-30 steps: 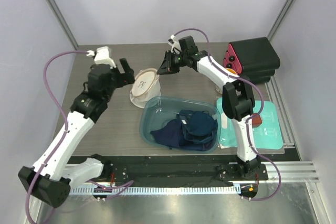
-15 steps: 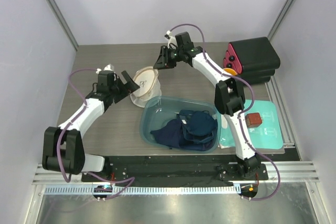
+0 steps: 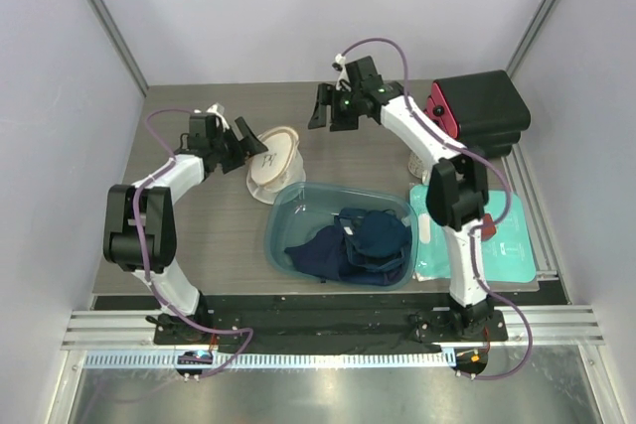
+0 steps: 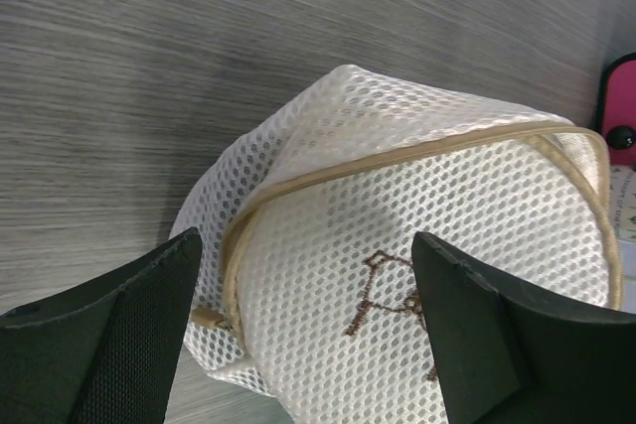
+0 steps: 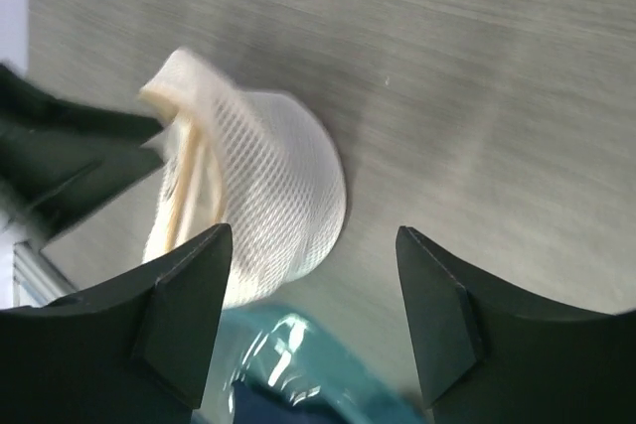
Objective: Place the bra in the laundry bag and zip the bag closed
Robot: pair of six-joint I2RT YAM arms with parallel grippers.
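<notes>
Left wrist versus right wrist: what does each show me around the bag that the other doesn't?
Only left wrist: the brown emblem on the laundry bag, framed by the open left pincer, and a pink item at the edge. Only right wrist: the teal basin beside the bag, framed by the open right pincer. Both: the bag's mesh and tan edging, on the grey table.

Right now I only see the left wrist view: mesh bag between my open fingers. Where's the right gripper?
Observer: The right gripper is open, beyond the laundry bag, not touching it.
Operator: What's on the bag's near side?
Observer: A teal bin of navy clothes, its rim right against the bag.
Operator: Does the bag lie flat?
Observer: No; the right wrist view shows one edge standing up.
</notes>
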